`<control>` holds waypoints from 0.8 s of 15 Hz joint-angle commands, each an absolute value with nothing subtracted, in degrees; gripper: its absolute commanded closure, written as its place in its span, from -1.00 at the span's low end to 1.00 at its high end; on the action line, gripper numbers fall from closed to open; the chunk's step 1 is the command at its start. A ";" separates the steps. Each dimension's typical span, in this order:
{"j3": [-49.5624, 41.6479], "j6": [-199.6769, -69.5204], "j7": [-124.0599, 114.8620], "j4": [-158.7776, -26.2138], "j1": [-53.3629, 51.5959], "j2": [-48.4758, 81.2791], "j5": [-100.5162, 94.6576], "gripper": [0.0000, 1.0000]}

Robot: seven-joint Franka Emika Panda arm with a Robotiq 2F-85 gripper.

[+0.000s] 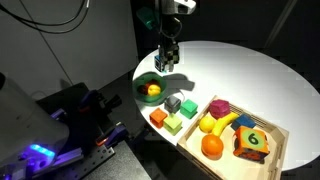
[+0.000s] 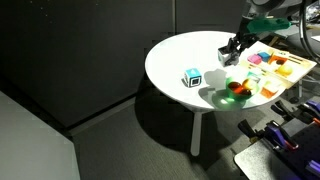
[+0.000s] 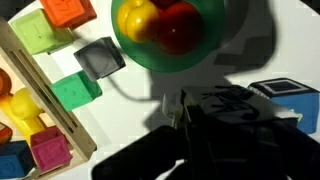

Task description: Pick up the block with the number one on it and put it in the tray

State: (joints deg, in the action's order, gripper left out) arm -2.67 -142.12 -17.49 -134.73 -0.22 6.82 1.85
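Note:
My gripper hangs above the white round table, behind the green bowl. It also shows in an exterior view. In the wrist view the gripper is shut on the block with the number one, a dark cube with black-and-white patterned faces, held off the table. The light wooden tray lies at the table's near edge, well away from the gripper. It also shows in the wrist view and in an exterior view.
The bowl holds toy fruit. A blue-and-white cube stands near the gripper. Grey, orange and green blocks lie between bowl and tray. The tray holds a banana, an orange and the block marked 6.

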 commanded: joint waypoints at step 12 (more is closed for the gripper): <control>-10.78 -142.81 -15.09 -137.65 10.29 1.81 11.74 0.96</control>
State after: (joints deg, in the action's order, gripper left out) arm -9.46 -142.57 -13.47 -136.81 8.95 3.46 10.95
